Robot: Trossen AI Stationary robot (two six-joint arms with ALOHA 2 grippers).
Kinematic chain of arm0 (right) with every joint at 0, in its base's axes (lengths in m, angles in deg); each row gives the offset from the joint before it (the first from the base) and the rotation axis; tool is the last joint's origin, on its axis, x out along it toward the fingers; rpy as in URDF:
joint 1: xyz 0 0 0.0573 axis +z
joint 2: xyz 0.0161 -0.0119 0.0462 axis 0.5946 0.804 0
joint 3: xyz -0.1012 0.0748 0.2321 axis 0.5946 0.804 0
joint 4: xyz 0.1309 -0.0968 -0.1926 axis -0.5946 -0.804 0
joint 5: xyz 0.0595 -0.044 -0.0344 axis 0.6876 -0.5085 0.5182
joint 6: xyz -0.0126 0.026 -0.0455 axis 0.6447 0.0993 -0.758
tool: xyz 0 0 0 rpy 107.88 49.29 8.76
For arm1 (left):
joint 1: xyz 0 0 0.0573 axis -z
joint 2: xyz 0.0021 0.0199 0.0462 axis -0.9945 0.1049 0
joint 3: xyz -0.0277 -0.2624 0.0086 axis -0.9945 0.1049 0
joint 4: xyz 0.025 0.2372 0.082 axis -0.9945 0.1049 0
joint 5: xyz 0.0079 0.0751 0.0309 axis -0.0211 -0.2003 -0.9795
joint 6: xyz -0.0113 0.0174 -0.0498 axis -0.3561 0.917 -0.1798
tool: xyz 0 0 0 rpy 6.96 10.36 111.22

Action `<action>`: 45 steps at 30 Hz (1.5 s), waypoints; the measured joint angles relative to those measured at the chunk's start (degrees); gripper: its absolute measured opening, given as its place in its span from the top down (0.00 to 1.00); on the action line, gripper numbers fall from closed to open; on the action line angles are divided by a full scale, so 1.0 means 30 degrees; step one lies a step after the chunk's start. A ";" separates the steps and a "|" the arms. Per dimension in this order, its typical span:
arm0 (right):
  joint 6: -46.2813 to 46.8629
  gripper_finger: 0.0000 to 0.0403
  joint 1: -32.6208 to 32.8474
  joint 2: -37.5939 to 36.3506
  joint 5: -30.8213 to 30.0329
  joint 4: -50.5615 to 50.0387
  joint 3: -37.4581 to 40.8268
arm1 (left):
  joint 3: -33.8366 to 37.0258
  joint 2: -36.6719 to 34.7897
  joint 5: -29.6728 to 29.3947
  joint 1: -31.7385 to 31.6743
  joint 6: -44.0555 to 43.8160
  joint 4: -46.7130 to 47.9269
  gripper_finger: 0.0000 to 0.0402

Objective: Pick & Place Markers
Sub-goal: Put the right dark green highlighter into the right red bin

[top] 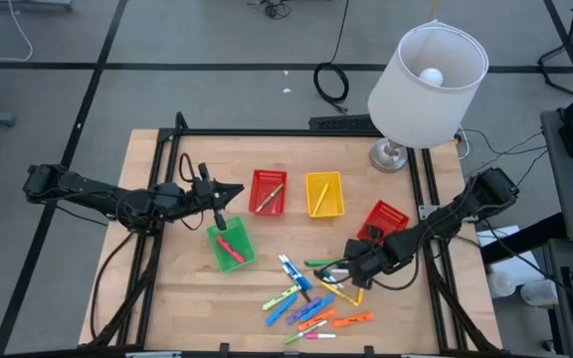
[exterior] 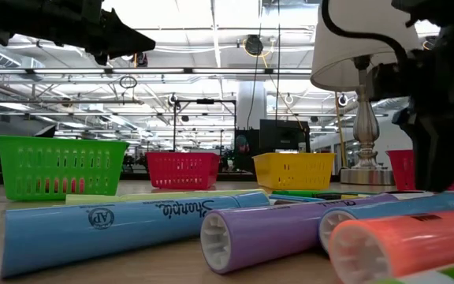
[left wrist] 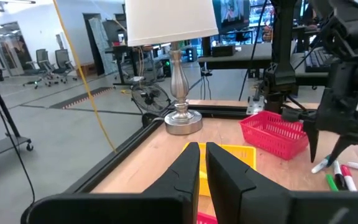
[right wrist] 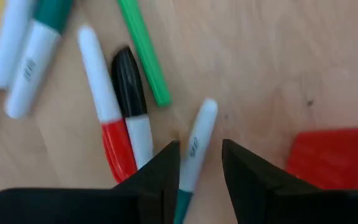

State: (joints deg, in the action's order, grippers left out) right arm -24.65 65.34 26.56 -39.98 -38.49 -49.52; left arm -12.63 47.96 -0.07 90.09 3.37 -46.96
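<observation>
Several capped markers (top: 311, 298) in mixed colours lie scattered on the table's near middle; in the low view a blue one (exterior: 124, 225) and a purple one (exterior: 274, 229) lie closest. My right gripper (top: 349, 264) is low over the pile's right end, open. Its fingers stand on either side of a white marker with a green end (right wrist: 194, 152), which lies flat on the wood. My left gripper (top: 235, 189) hovers shut and holds nothing, between the green basket (top: 229, 244) and a red basket (top: 268, 191). A red marker lies in the green basket.
A yellow basket (top: 324, 193) and a second red basket (top: 383, 219) stand right of the first red one. A lamp (top: 426, 75) with a white shade stands at the far right corner. Red-and-white (right wrist: 107, 118), black-and-white (right wrist: 131, 106) and green (right wrist: 143, 50) markers lie beside the right gripper.
</observation>
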 joint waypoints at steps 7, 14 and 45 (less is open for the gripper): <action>0.0388 0.77 0.0067 -0.0029 0.0705 0.1313 0.0842 | 0.0000 -0.0007 0.0000 0.0000 0.0146 0.0000 0.91; -0.0085 0.84 0.0080 -0.0102 0.1291 0.2977 0.1751 | 0.0000 0.0000 -0.0007 0.0000 0.0146 0.0000 0.91; -0.6091 0.95 -0.0583 -0.0213 -0.0959 -0.8012 -0.6261 | 0.0000 0.0000 -0.0022 -0.0005 0.0226 0.0005 0.91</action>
State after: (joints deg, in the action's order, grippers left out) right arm -42.93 63.60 25.92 -42.85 -62.53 -68.31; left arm -12.63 47.96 -0.13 90.07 4.05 -46.94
